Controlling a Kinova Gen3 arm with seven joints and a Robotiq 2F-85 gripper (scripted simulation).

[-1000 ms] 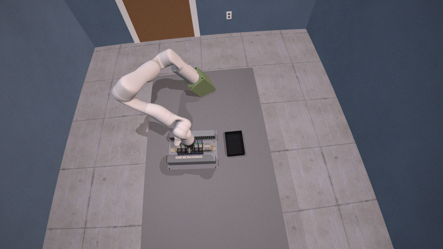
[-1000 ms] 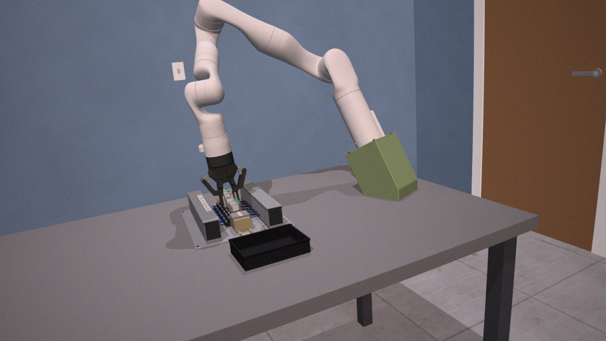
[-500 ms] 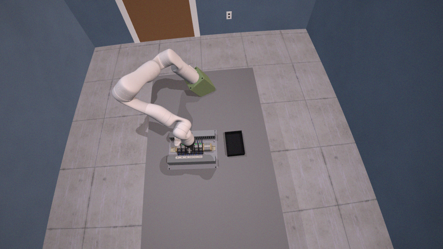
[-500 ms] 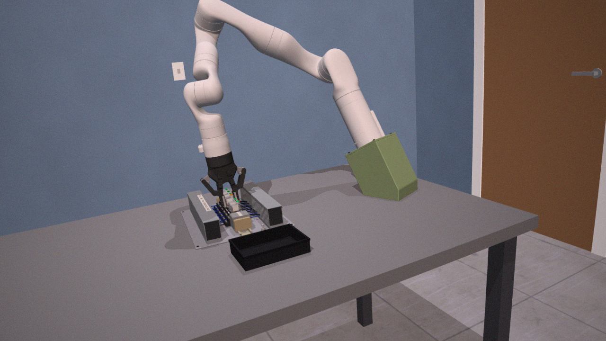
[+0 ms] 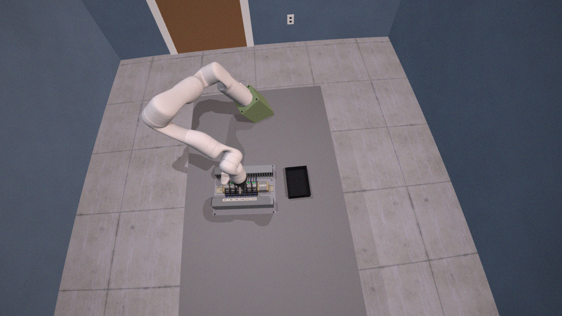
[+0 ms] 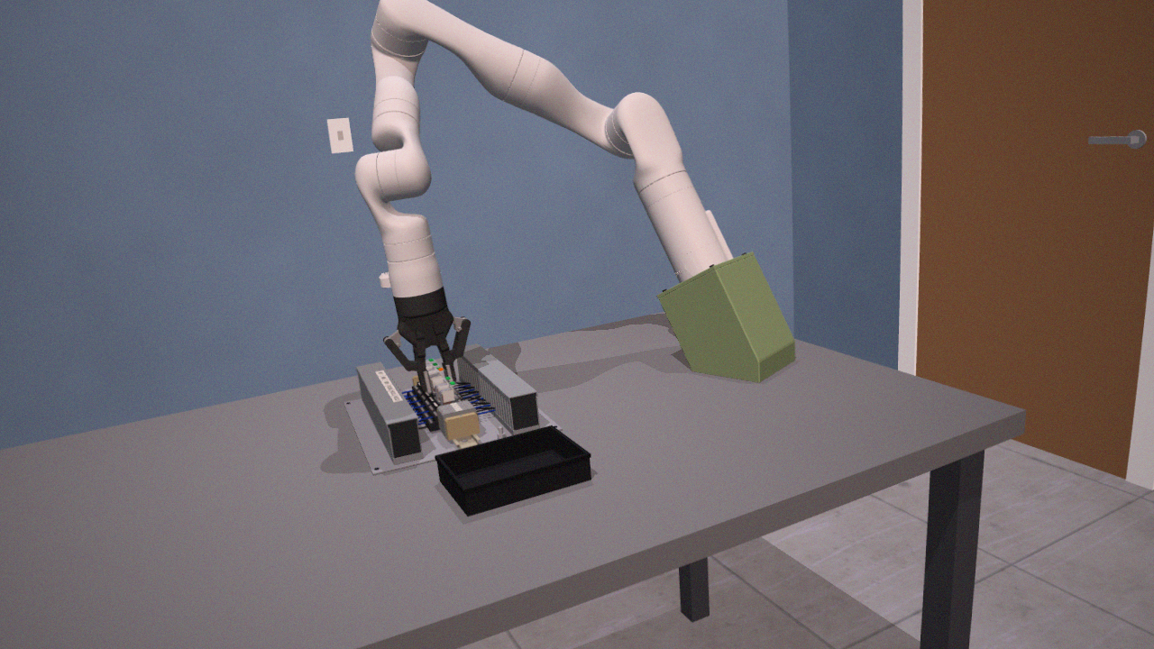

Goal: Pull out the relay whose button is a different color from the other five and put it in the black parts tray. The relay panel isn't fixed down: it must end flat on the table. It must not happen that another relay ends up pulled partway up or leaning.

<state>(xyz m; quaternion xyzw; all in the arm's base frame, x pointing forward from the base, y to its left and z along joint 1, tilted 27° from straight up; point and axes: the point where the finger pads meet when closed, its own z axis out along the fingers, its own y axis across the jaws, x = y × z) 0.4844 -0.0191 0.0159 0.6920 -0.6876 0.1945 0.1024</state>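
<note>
The gripper [image 6: 427, 367] is clenched on a relay [image 6: 436, 372] in the row on the panel [image 6: 361, 452], left of the black tray [image 6: 516, 482]; pulling straight up should keep the loose panel flat.

Top view high overhead, far, exterior view low beside table [image 6: 726, 452], nearer, both share panel [image 5: 243, 206]

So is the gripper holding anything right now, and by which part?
Yes: the gripper is shut on a relay in the relay panel, gripping its upper body from above.
</note>
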